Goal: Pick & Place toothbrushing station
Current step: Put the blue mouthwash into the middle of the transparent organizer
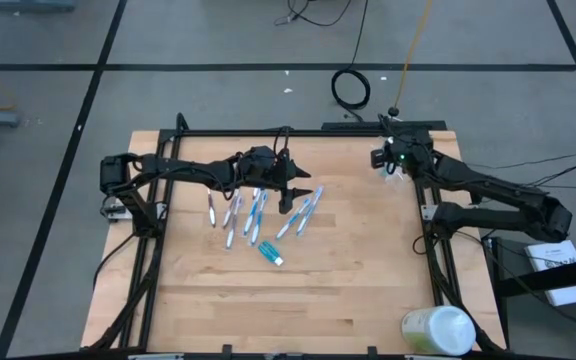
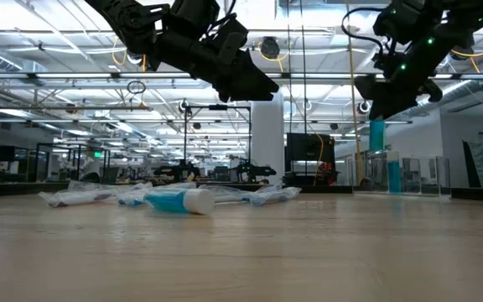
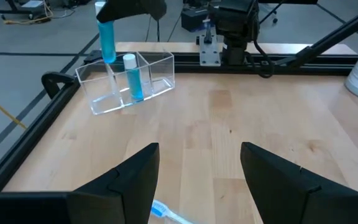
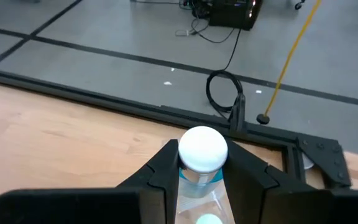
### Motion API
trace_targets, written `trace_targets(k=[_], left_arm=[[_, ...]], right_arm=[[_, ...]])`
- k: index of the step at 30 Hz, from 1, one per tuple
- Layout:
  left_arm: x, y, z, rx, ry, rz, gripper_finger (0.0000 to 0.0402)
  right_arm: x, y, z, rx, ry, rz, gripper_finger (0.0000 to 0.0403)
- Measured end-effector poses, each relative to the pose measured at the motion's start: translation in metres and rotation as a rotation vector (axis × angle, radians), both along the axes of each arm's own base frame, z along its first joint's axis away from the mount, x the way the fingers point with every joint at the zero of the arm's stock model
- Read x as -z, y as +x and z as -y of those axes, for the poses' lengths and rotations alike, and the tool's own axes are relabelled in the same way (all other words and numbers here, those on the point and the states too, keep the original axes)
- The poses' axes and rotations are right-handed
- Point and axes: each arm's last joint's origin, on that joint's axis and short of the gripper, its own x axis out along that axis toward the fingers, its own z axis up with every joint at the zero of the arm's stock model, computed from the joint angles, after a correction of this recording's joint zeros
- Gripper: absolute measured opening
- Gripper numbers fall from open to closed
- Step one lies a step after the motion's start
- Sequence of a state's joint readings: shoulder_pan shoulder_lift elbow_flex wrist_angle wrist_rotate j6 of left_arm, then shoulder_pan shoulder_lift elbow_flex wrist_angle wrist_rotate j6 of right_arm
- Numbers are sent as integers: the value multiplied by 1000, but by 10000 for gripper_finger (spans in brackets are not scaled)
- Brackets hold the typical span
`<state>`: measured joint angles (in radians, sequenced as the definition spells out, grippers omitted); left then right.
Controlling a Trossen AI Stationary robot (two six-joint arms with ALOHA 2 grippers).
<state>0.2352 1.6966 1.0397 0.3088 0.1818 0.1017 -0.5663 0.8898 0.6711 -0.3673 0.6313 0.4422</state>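
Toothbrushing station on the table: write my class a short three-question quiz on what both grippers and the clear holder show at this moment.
1. True or false: the right gripper grips a white-capped tube.
2. What already stands in the clear holder?
A. a toothbrush
B. a tube
C. nothing
3. The left gripper hangs open over which pile?

Key: 1 true. 2 B. 3 the toothbrushes.

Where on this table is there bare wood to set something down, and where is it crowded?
Bare wood runs across the near half of the table, between the lone tube and the front edge, and between the toothbrush pile and the right frame rail. Crowded: the pile under the left gripper, the clear holder below the right gripper, and the round container corner.
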Motion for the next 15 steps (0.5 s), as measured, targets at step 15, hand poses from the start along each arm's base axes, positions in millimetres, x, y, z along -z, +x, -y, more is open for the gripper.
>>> trace_targets(k=[15], left_arm=[[1,0,0,5,12,-13,232]], right_arm=[[29,-4,-2,29,19,13,89]])
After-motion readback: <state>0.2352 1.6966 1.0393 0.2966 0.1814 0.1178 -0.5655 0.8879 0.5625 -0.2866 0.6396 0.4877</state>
